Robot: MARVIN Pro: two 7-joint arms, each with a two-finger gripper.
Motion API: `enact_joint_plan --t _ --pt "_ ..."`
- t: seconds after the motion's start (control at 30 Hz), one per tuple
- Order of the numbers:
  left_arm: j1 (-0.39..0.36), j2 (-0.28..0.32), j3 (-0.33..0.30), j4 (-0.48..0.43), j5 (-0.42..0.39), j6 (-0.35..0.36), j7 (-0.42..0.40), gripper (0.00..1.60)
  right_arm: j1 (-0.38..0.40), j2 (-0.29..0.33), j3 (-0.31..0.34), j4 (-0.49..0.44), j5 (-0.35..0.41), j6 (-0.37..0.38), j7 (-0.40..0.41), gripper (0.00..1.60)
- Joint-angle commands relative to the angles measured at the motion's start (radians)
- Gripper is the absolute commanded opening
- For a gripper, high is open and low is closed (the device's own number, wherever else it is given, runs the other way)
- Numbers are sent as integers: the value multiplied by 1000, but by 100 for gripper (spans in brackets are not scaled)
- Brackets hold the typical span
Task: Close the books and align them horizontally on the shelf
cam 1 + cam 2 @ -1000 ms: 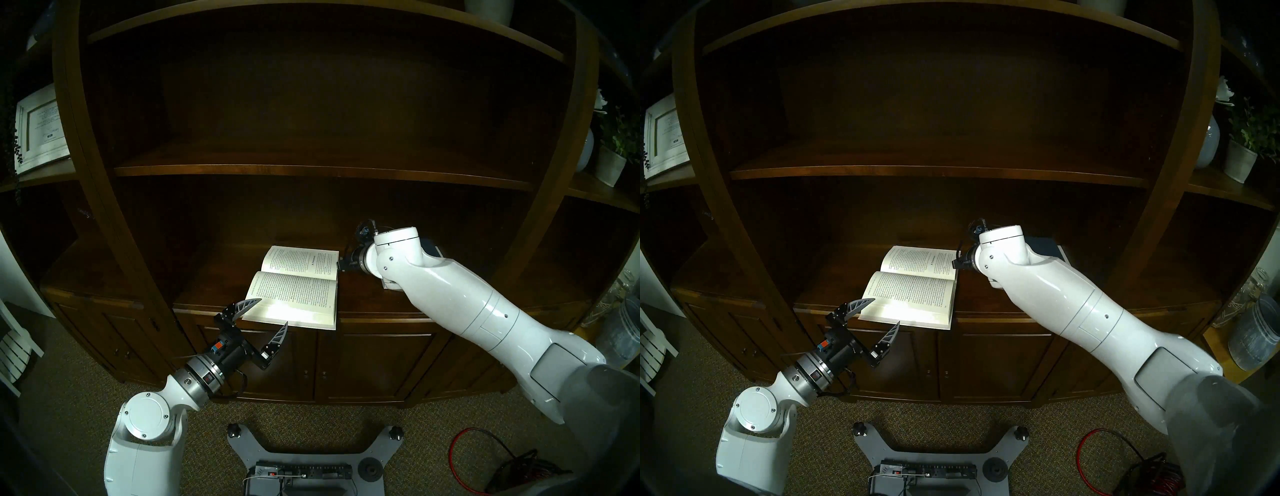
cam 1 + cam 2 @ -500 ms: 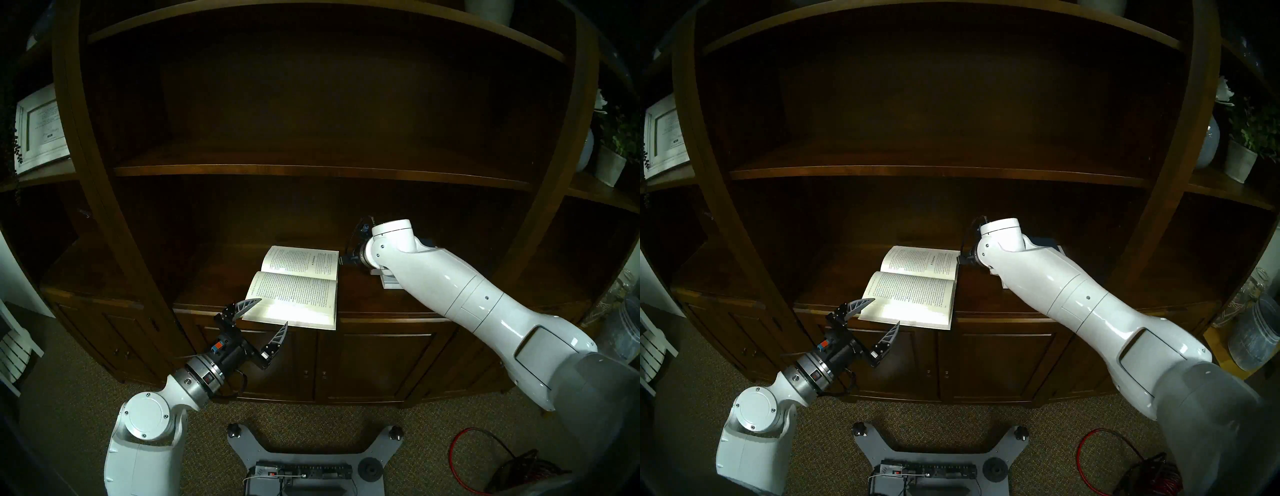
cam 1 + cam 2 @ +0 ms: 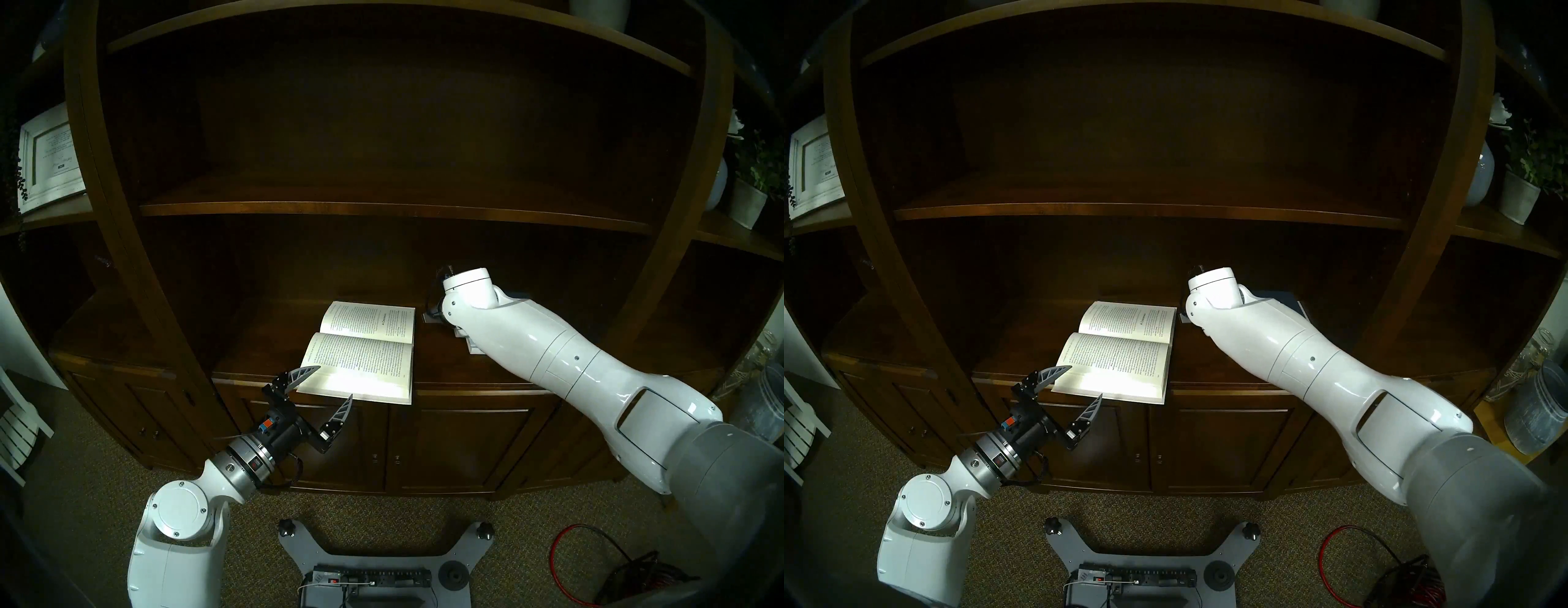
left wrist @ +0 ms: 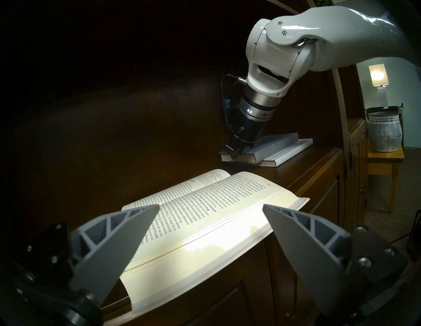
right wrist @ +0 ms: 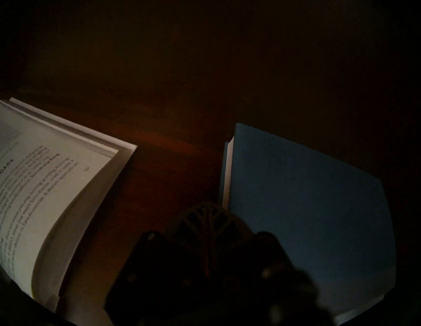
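A white paperback book [image 3: 365,348] lies open, pages up, on the dark wood shelf [image 3: 263,339], its front edge at the ledge's lip. My left gripper [image 3: 335,381] hangs open just off the book's front left corner, its fingers on either side of that corner in the left wrist view [image 4: 210,206]. To the right, a closed blue book [image 4: 268,145] lies on a closed white book [image 4: 293,148]. My right gripper [image 4: 237,152] is shut, its tips down at the blue book's [image 5: 307,205] near left corner, with nothing seen between the fingers [image 5: 200,216]. My right wrist hides it in both head views.
A thinner shelf board [image 3: 382,210] runs above the ledge, and cabinet doors [image 3: 424,446] sit below it. A framed picture [image 3: 51,157] stands at the left and plant pots [image 3: 746,204] at the right. A grey bucket [image 4: 383,131] sits on a side table.
My right gripper has closed, and its wrist has tipped down and moved left to the blue book's corner. The left arm and the open book have not moved.
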Motion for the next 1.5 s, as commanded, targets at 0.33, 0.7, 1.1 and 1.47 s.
enact_joint_plan --t 0.33,0.7,1.1,1.47 --pt "-16 1 2 -29 -4 -9 -1 160 30 8 -4 -1 -63 4 -160 0" --pt "-16 1 2 -29 -4 -9 -1 160 3 61 14 -71 -39 -4 -159 0" --pt "-17 0 1 -26 -3 -8 -1 160 -49 129 46 -246 35 17 -133 0" --pt "-17 -1 1 -21 -3 -7 -1 160 -118 218 48 -380 95 50 -136 0"
